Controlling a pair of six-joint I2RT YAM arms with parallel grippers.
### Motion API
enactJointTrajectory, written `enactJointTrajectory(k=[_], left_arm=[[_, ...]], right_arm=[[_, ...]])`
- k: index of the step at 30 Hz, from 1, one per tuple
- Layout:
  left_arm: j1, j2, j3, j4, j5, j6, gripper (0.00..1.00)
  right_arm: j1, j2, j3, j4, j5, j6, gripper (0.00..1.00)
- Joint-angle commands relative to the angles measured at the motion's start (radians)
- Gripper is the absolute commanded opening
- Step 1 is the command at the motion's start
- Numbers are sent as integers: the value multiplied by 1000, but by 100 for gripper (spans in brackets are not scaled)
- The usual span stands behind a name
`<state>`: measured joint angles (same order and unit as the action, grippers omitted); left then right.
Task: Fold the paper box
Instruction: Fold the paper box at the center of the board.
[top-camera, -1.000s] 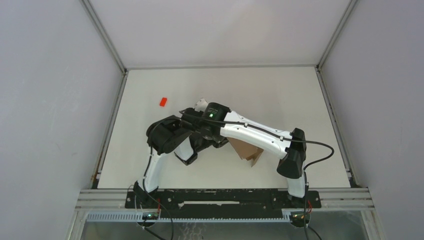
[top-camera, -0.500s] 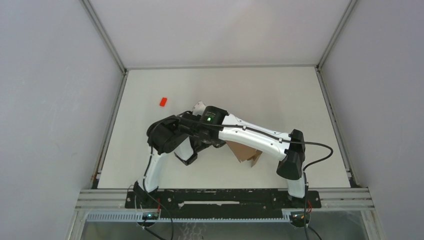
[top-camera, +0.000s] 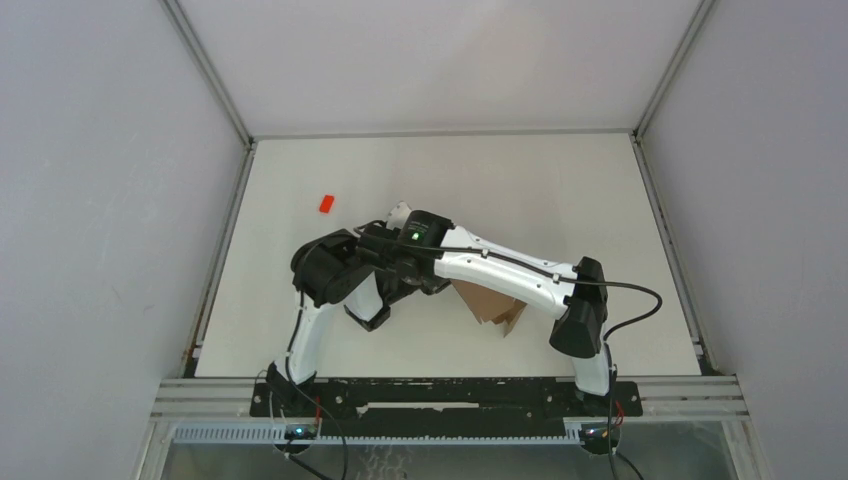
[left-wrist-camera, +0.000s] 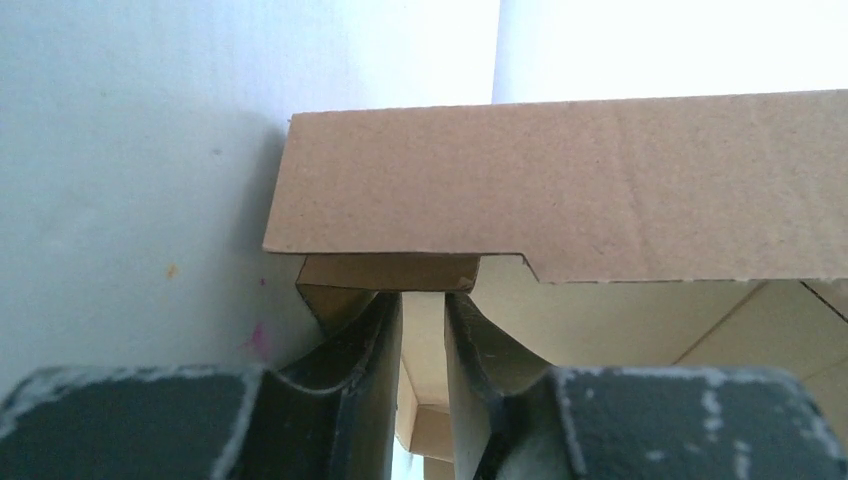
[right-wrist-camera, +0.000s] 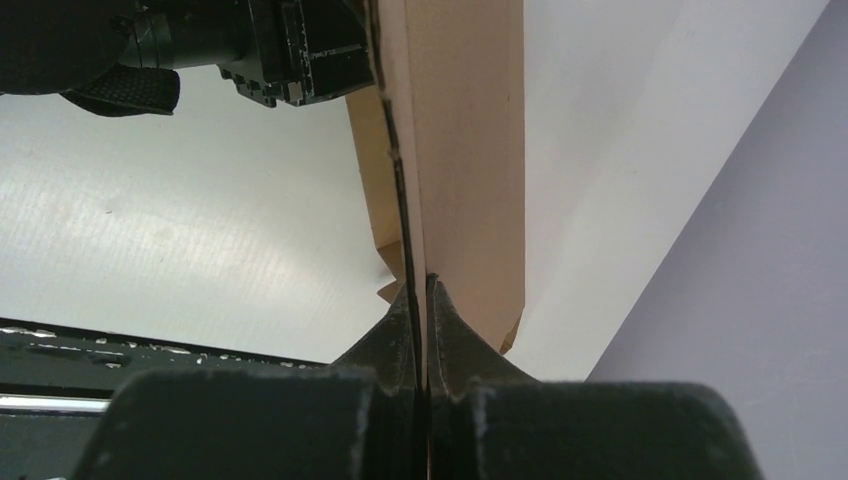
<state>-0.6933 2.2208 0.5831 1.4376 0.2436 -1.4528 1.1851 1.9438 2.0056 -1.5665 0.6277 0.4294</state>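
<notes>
Our left gripper (left-wrist-camera: 422, 305) just cracked open under the paper box (left-wrist-camera: 600, 190) flap, our right gripper (right-wrist-camera: 421, 285) still pinches its panel, so we reckon the fold's unfinished.

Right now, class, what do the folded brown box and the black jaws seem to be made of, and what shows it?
The folded brown box looks like cardboard, matt and uncoated: fibrous speckled face, thin cut edges. The black jaws look like hard plastic, dull, with whitish scuffs on worn edges.

Left claw (left-wrist-camera: 420, 305) slightly wider apart.
</notes>
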Motion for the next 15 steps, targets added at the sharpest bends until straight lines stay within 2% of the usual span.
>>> enactJointTrajectory(k=[1, 10, 15], left_arm=[[16, 53, -15, -116, -3, 11, 28], [15, 65, 79, -219, 33, 56, 21], [14, 52, 140, -279, 51, 74, 21]], right_arm=[[6, 17, 37, 41, -59, 83, 0], [14, 44, 79, -6, -31, 128, 0], [-2, 57, 110, -34, -10, 137, 0]])
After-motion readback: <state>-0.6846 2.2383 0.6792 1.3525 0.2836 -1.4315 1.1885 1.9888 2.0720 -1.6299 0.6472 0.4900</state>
